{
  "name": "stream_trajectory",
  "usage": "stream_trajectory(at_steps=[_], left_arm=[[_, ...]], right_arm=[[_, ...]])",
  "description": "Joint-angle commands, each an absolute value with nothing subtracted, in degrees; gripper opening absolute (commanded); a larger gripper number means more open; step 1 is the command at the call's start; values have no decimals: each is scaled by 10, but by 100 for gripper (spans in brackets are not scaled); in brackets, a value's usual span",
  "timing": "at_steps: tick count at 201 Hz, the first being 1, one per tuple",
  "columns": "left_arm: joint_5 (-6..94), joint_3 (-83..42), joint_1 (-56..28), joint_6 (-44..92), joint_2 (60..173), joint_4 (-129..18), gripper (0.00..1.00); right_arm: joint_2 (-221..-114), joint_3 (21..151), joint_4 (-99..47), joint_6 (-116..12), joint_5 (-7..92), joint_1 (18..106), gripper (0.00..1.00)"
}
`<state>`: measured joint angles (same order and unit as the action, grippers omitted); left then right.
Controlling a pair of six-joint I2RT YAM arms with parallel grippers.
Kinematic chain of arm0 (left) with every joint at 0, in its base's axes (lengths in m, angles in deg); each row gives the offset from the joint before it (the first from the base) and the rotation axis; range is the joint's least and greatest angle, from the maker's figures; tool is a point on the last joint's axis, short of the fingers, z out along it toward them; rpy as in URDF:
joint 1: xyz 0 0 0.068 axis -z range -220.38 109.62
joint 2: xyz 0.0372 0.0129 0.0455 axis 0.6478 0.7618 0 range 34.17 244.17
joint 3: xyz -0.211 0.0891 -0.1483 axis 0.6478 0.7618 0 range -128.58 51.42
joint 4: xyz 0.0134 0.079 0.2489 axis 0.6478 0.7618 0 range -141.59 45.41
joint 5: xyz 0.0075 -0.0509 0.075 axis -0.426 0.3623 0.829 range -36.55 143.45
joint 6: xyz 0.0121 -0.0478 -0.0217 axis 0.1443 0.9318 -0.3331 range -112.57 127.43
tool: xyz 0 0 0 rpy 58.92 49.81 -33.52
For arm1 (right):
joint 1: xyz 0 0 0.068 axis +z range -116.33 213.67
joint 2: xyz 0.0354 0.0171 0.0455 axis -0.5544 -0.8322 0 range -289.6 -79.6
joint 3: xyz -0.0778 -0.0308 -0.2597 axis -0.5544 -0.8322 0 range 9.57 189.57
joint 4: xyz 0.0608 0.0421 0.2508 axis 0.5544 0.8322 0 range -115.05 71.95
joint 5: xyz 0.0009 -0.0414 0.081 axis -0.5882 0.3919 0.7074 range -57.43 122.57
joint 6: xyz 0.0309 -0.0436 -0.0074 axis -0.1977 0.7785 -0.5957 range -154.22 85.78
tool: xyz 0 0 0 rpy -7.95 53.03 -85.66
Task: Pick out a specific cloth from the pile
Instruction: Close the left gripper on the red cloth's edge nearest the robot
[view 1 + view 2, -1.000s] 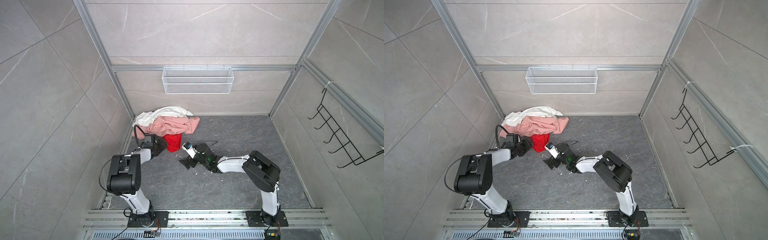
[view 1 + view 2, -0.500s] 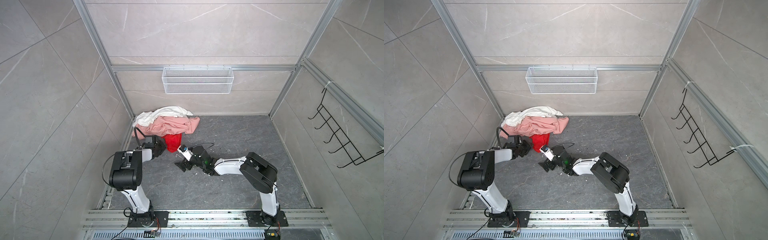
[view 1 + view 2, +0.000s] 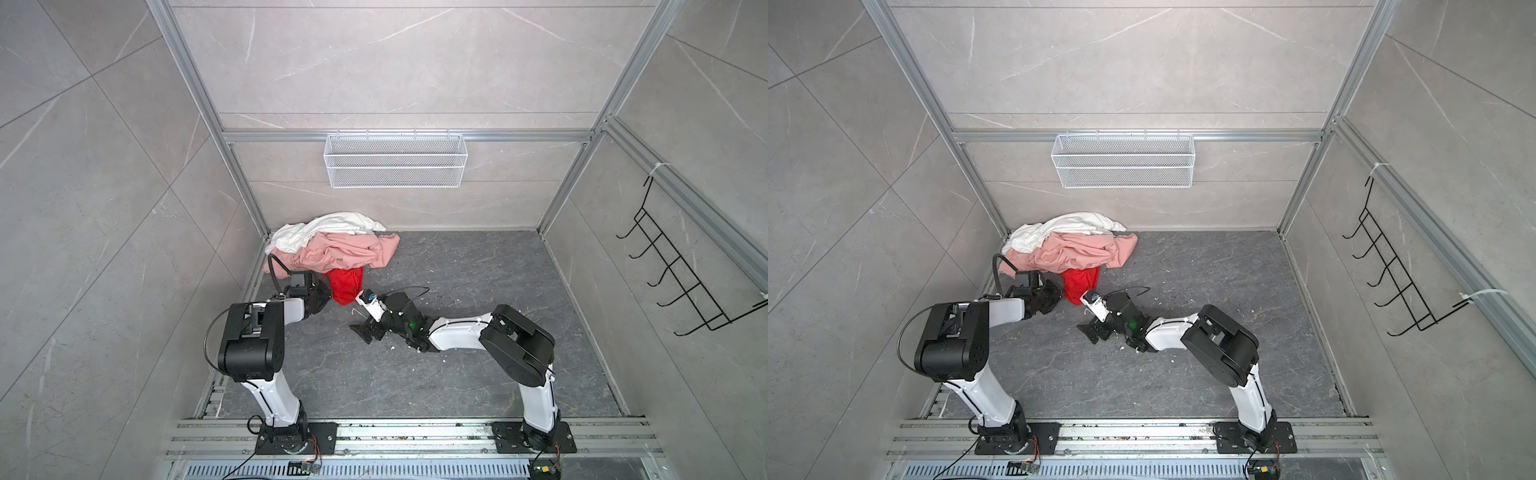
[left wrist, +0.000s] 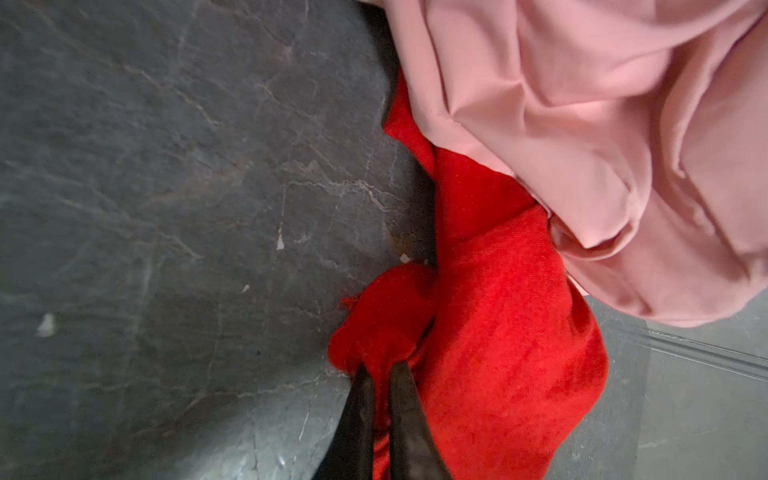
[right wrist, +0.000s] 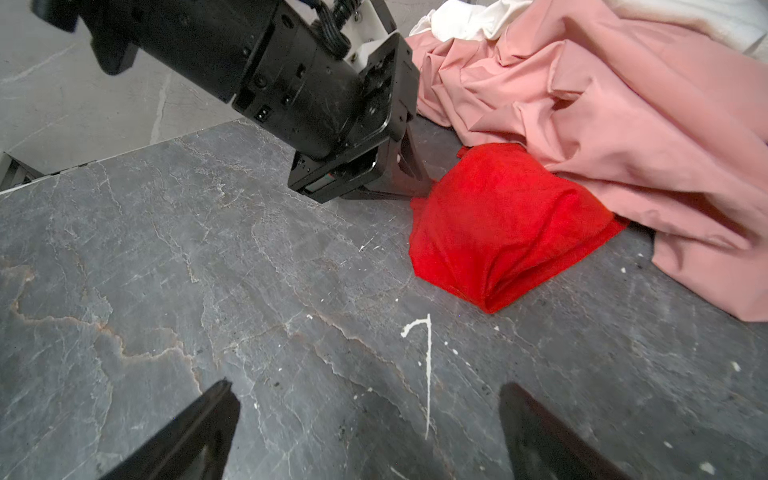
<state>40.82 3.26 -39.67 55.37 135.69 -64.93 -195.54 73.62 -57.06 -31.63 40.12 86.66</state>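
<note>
Dark stone floor [image 3: 457, 291], L hand [image 4: 382, 368] pinching red cloth [image 4: 498, 311] — wrist view only, R hand [image 5: 365, 386] spread.

A white wire basket [image 3: 395, 166] and black hook rack [image 3: 681, 259] hang on grey walls [image 3: 395, 62].

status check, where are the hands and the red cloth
Left hand shut on a fold of the red cloth. Right hand open above bare floor, apart from it. Pink cloth drapes over the red cloth's far edge.

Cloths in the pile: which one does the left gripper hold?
The red cloth, partly under the pink cloth; the left gripper is shut on its edge.
</note>
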Motion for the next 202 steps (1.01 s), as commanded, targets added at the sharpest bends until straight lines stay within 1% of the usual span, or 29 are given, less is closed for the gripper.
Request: stream_trajectory(at_steps=[1, 23, 202], left_arm=[[398, 25, -399, 546, 1333, -646, 4], [392, 22, -399, 545, 1328, -640, 0], [383, -28, -399, 520, 1233, -561, 0]], right_arm=[[-1962, 734, -583, -325, 394, 871, 99], [-1961, 735, -582, -325, 393, 872, 100], [-1948, 739, -585, -320, 365, 875, 100]])
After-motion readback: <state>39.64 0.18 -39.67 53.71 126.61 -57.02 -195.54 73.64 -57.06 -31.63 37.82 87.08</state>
